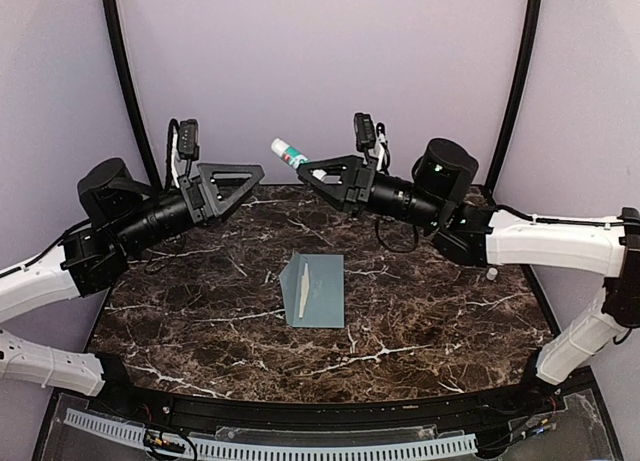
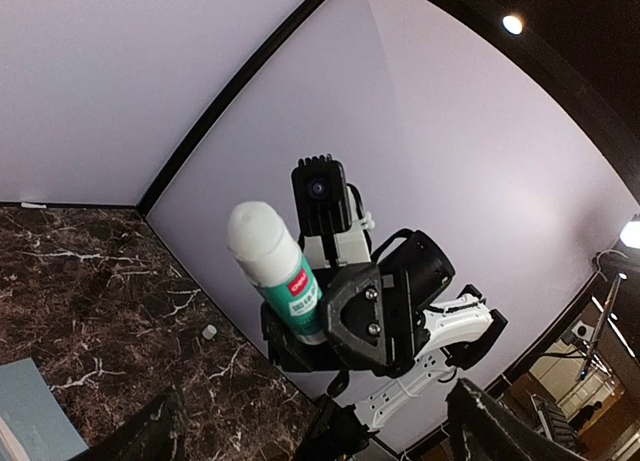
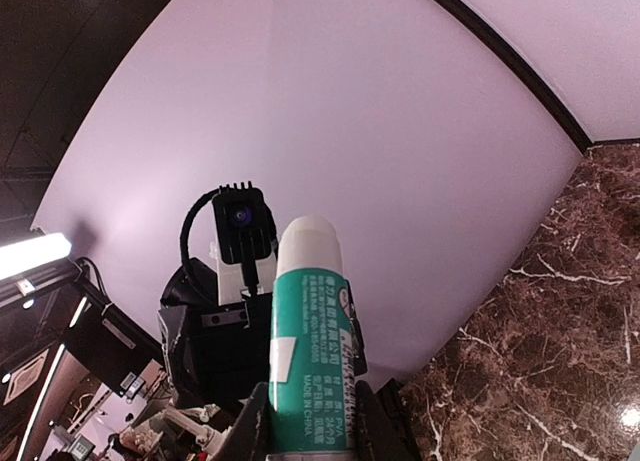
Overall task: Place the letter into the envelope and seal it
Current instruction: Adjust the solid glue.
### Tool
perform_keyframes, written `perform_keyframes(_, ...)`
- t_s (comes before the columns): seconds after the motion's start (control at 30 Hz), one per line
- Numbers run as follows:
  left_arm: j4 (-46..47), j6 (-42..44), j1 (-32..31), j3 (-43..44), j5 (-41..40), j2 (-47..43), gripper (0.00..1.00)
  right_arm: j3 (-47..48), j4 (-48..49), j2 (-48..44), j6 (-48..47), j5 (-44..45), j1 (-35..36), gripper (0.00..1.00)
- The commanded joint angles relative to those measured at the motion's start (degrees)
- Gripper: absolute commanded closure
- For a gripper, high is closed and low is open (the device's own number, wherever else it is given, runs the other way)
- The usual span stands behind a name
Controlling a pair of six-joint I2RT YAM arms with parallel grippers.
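Observation:
The pale teal envelope (image 1: pixel 322 293) lies flat in the middle of the marble table (image 1: pixel 430 311), and its corner shows in the left wrist view (image 2: pixel 25 411). A narrow pale fold (image 1: pixel 300 287) stands along its left part. The letter itself is hidden. Above the table's far side, my right gripper (image 1: pixel 308 170) (image 3: pixel 310 433) is shut on a green glue stick (image 1: pixel 290 154) (image 3: pixel 312 371) (image 2: pixel 285 281), whose white tip points up and to the left. My left gripper (image 1: pixel 256 175) (image 2: pixel 320 433) faces it from the left, jaws wide open and empty, a short gap from the stick.
A small white cap-like piece (image 1: pixel 491 274) (image 2: pixel 208 331) rests on the table near the right arm. Lilac walls with black posts close in the back and sides. A perforated white rail (image 1: pixel 300 446) runs along the near edge.

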Motion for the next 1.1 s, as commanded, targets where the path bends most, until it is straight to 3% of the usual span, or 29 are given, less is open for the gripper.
perform_keyframes(0.0,-2.78,-1.78,2.94,2.34,10.88,0.52,0.12,3.46,-10.54,-2.1,-5.12,-9.67,-2.6,0.96)
perform_keyframes(0.3,0.34,-4.26,4.77,4.52,18.95,5.17,0.1,5.13,-16.69,-4.21,-10.21,-18.45,-3.2,0.96)
perform_keyframes(0.67,1.12,-5.01,4.85,4.69,19.96,5.44,0.09,7.5,-23.3,-3.34,-12.48,-21.11,-3.31,0.97)
perform_keyframes(1.07,2.41,-6.21,4.87,4.92,22.28,7.23,0.43,9.09,-26.68,-2.27,-13.86,-21.75,-3.32,0.98)
